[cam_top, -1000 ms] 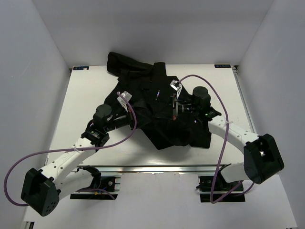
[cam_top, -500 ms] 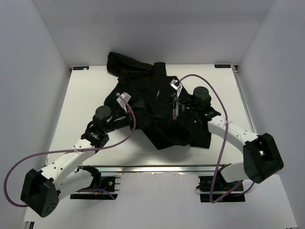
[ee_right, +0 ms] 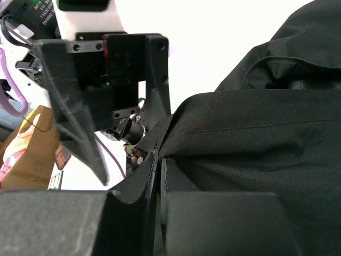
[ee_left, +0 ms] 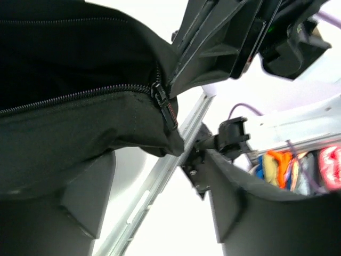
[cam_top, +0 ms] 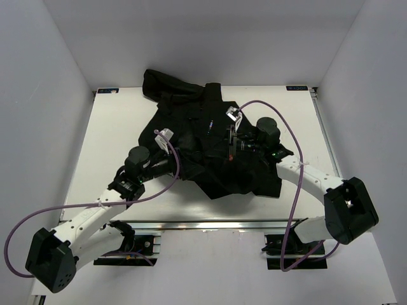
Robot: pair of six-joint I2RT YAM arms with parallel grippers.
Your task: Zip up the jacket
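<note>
The black jacket [cam_top: 191, 117] lies crumpled on the middle of the white table. In the left wrist view its hem [ee_left: 69, 122] hangs above my jaws, and the zipper slider [ee_left: 161, 98] sits where two open rows of teeth meet. My left gripper [ee_left: 160, 178] is open just below that hem, with nothing between its fingers [ee_left: 90, 197]. My right gripper [ee_right: 159, 160] is shut on a fold of jacket fabric [ee_right: 256, 133] at the edge. In the top view the left gripper [cam_top: 181, 160] and right gripper [cam_top: 233, 151] face each other across the lower front.
An aluminium rail [cam_top: 203, 223] runs along the table's near edge and also crosses the left wrist view as the rail [ee_left: 160, 181]. Purple cables [cam_top: 280, 121] loop over both arms. White walls close in the table [cam_top: 108, 140] on three sides.
My left gripper has opened and let go of the jacket, and it has drawn back slightly toward the near left. The right gripper stays shut on the fabric in the same place.
</note>
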